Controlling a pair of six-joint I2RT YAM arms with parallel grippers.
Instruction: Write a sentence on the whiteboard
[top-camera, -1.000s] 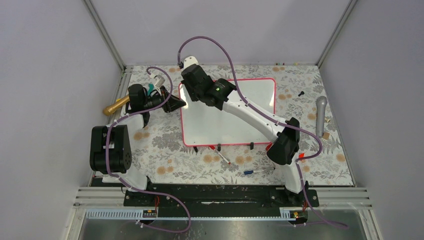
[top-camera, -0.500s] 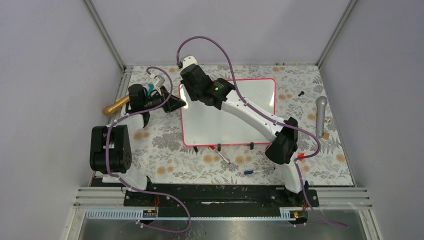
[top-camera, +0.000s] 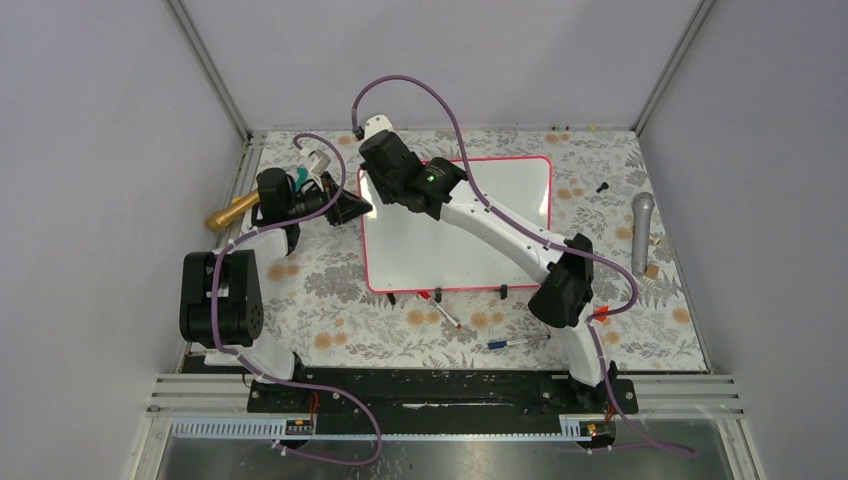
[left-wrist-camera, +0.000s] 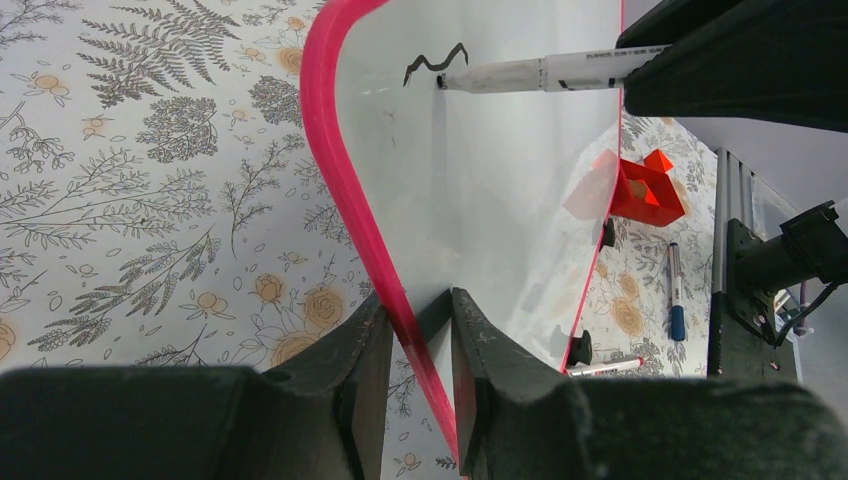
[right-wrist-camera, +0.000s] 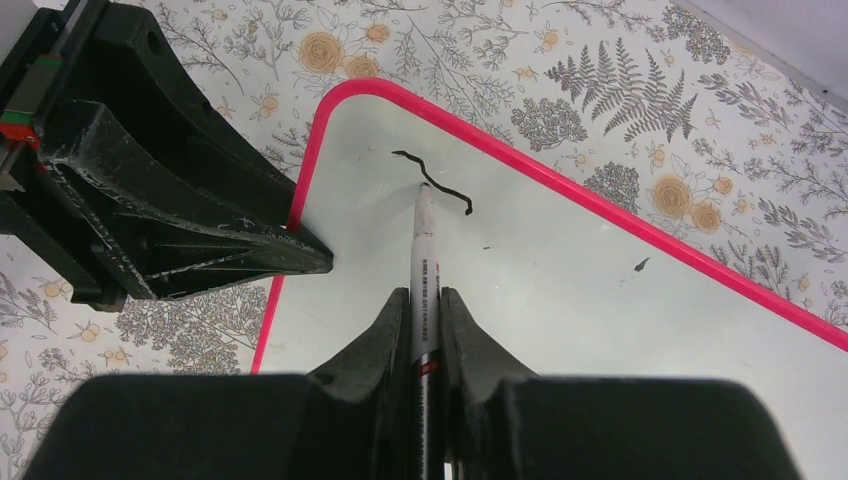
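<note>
Board: a large rectangular glossy white whiteboard (top-camera: 440, 250) with a thin pink-red, round-cornered frame stands tilted on the table, well inside its edges and between the two arms; small black clips (top-camera: 503, 291) sit along its near long edge.
Writing: of the sentence (right-wrist-camera: 435, 185), only a short black wavy stroke shows, close to the board's far-left corner; in the overhead view the right arm hides it.
Left hand: the left gripper (left-wrist-camera: 418, 305) reaches in from the left, its two black fingers closed on the pink frame of the whiteboard's left edge, one finger on each side of the rim.
Right hand: the right gripper (right-wrist-camera: 422, 298) is clamped tight on a slim white marker pen (right-wrist-camera: 425, 260) with small print along its barrel; the barrel runs straight out between the fingers.
Pen tip: it rests on the white surface, meeting the wavy stroke partway along.
Table: a cloth (top-camera: 330, 300) printed with grey ferns and orange flowers covers it.
Loose items: a grey microphone (top-camera: 641, 230) lies near the right edge, a gold cylinder (top-camera: 232, 211) at the left edge behind the left arm, a red-tipped white pen (top-camera: 447, 315) and a blue pen (top-camera: 508, 343) on the cloth in front of the board, and a small red-orange folded piece (left-wrist-camera: 645, 190) near the right arm's elbow.
</note>
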